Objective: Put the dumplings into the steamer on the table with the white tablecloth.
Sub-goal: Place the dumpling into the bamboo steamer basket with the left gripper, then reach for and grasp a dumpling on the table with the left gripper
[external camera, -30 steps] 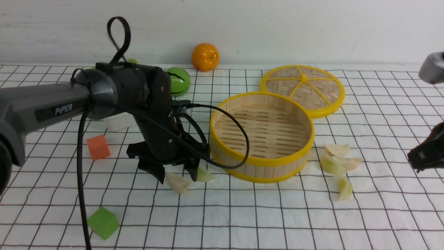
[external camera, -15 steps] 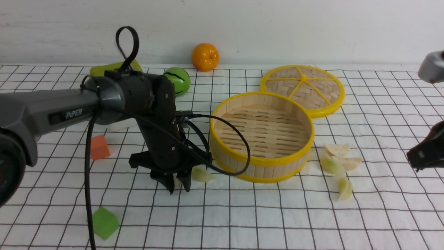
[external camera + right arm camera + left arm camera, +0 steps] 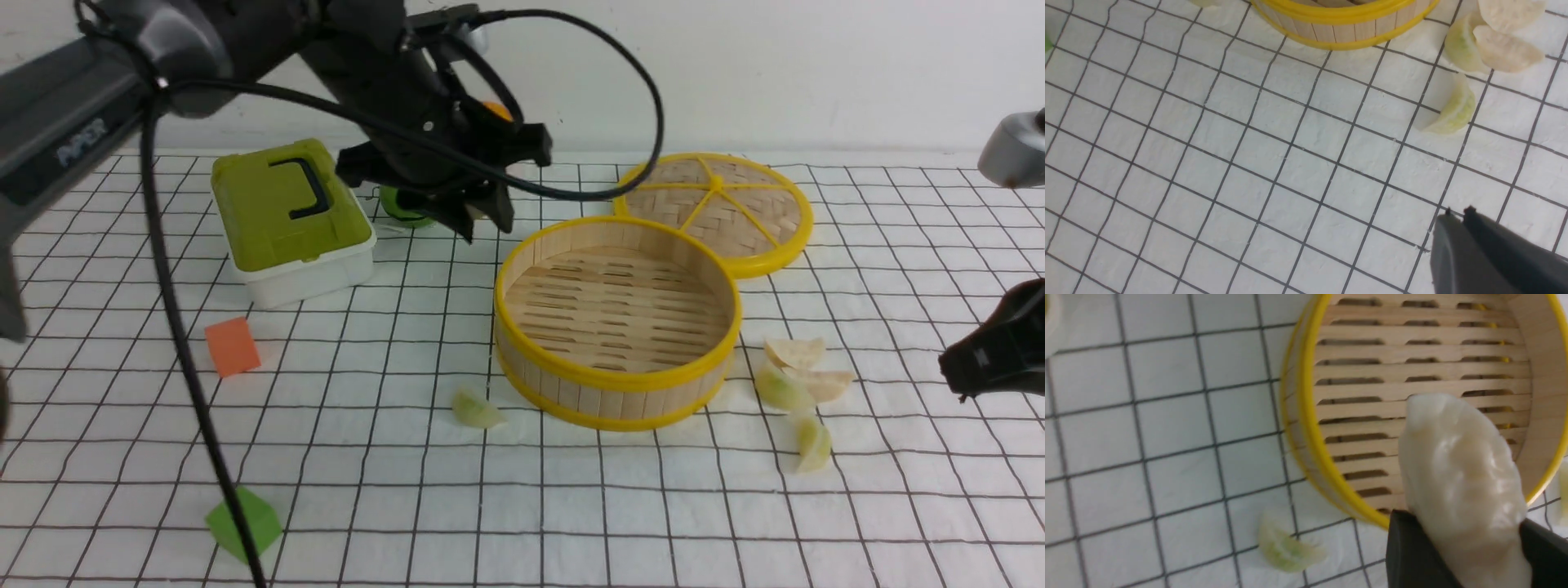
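My left gripper (image 3: pixel 482 220) is raised above the table, just left of the steamer (image 3: pixel 616 318), and is shut on a cream-white dumpling (image 3: pixel 1457 473). The steamer, bamboo with yellow rims, is empty. A pale green dumpling (image 3: pixel 476 407) lies on the white tablecloth (image 3: pixel 571 506) by the steamer's front left; it also shows in the left wrist view (image 3: pixel 1286 547). Several dumplings (image 3: pixel 796 380) lie right of the steamer, also in the right wrist view (image 3: pixel 1490 45). My right gripper (image 3: pixel 1457 211) is shut and empty, raised at the right edge (image 3: pixel 951 371).
The woven lid (image 3: pixel 714 208) lies behind the steamer. A green-lidded box (image 3: pixel 286 220), a green ball (image 3: pixel 400 211) and an orange sit at the back left. An orange cube (image 3: pixel 232 346) and a green cube (image 3: pixel 245 523) lie at the left front.
My left gripper closed on the cream-white dumpling on the cloth, then lifted it up and back toward the steamer's left rim. The green box came into view. The right arm barely moved.
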Controlling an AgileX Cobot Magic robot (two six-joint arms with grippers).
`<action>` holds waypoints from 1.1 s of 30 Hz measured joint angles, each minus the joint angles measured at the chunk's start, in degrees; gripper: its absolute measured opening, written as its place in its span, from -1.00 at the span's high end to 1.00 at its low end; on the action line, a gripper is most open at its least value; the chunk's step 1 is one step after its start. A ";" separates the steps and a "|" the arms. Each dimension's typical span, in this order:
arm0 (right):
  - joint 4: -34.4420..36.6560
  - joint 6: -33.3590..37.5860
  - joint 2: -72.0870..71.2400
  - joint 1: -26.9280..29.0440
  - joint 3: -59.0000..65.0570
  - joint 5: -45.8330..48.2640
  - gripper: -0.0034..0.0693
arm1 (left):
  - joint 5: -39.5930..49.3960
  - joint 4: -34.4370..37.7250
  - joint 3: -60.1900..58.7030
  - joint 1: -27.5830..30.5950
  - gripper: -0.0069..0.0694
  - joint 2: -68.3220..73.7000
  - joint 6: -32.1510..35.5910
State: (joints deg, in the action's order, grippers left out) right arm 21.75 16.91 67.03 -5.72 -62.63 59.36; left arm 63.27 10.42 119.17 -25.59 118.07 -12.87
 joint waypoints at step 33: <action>0.74 0.27 0.00 0.00 0.00 0.58 0.79 | -4.33 -7.73 18.35 -5.33 -0.54 18.90 -1.99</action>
State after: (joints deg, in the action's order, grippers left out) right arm 22.48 17.18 67.03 -5.72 -62.63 59.94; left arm 58.93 2.70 137.52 -30.92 136.97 -14.86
